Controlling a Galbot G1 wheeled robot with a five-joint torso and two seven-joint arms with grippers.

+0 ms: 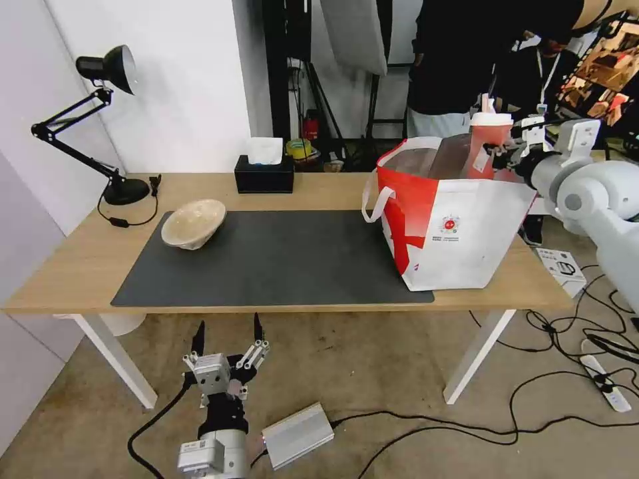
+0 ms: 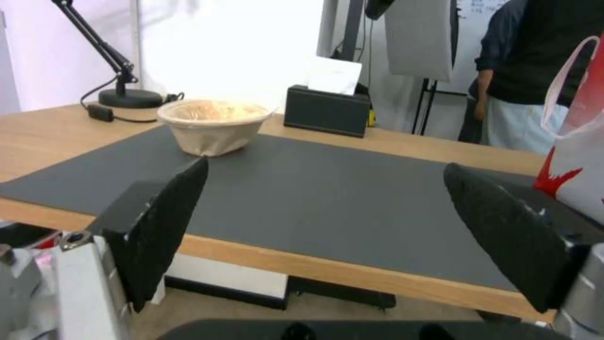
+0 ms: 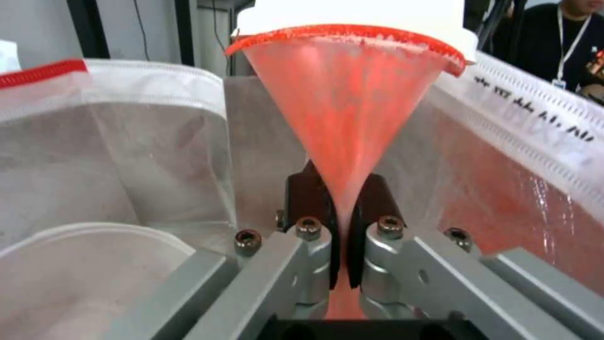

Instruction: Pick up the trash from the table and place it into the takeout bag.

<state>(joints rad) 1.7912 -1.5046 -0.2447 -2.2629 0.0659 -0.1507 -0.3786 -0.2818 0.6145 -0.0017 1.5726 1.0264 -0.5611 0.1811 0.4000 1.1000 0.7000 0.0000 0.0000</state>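
While my right gripper pinched red cup over takeout bag, best lower upright before release; left gripper wide open, empty.

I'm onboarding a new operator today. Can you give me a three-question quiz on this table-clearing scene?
1. True or false: the right gripper is shut on the red cup above the takeout bag.
2. Which piece of trash sits on the grey mat? A) white bowl B) beige bowl C) red cup
3. Fill in: the left gripper hangs below the table edge with its fingers ____.

Key:
1. True; it pinches the squashed cup.
2. B, the beige bowl, near the lamp.
3. Open.
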